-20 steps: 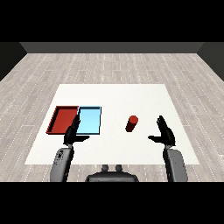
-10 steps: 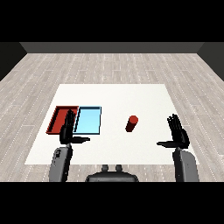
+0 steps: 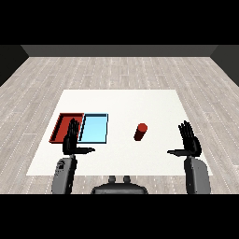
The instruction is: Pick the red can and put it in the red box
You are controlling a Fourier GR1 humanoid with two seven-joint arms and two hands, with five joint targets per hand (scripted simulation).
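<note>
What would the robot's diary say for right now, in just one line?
can: upright on table, untouched | red tray: no can inside | left hand: open, over near part of red tray | right hand: open, right of can

There is a single view, the head view, set above the near edge of the white table (image 3: pixel 121 100) and facing forward and down across it. It stands far enough back that the whole tabletop fits in frame, with grey plank floor showing past its left, right and far edges and a dark wall beyond. The two forearms enter from the lower corners, the left hand (image 3: pixel 71 140) at near left and the right hand (image 3: pixel 189 142) at near right, so left and right are not mirrored. No second view shares the scene.
</note>
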